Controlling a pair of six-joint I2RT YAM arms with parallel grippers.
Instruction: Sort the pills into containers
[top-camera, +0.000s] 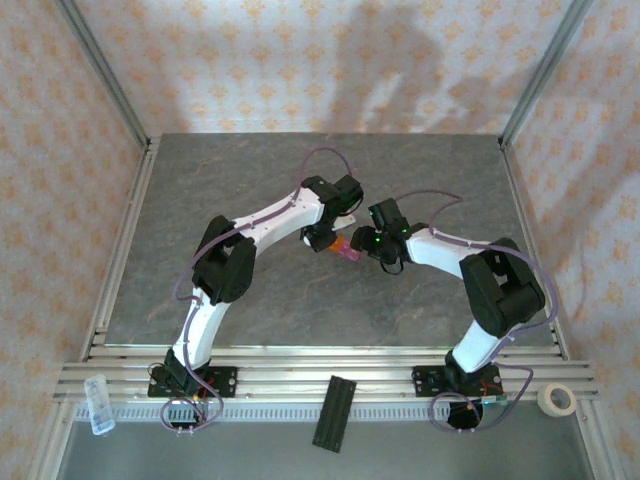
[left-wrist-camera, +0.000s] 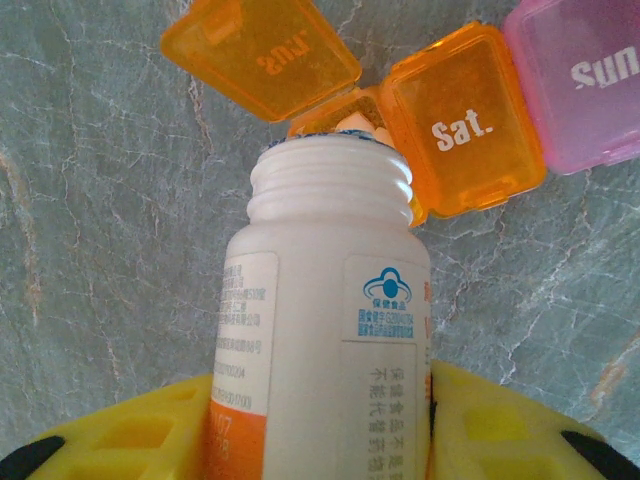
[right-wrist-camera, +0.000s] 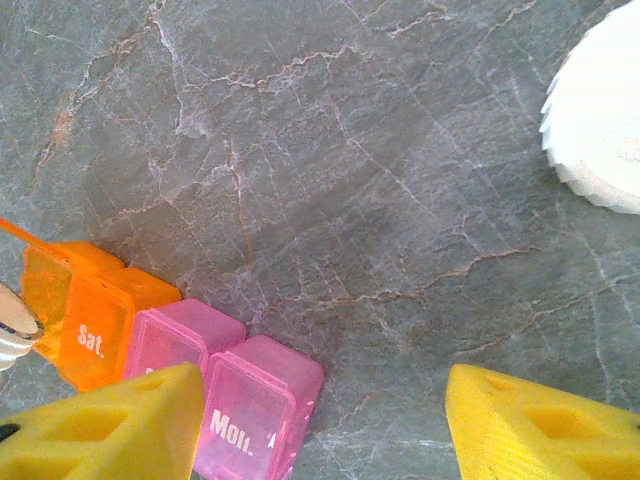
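Pills (left-wrist-camera: 356, 123) for the pill organizer (left-wrist-camera: 460, 125)
Mid-table, one orange lid (left-wrist-camera: 262, 55) up; the left gripper (left-wrist-camera: 325, 440), clamped on the uncapped white bottle (left-wrist-camera: 330, 290), tips its mouth at that cell. The right gripper (right-wrist-camera: 325, 425) hovers alongside, fingers (right-wrist-camera: 110, 430) apart.

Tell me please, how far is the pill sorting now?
Done: white cap off, one orange lid open. In hand: left fingers tip the white bottle at that opening; pills show at its mouth. Remaining: Sat. compartment and the two pink compartments are closed.
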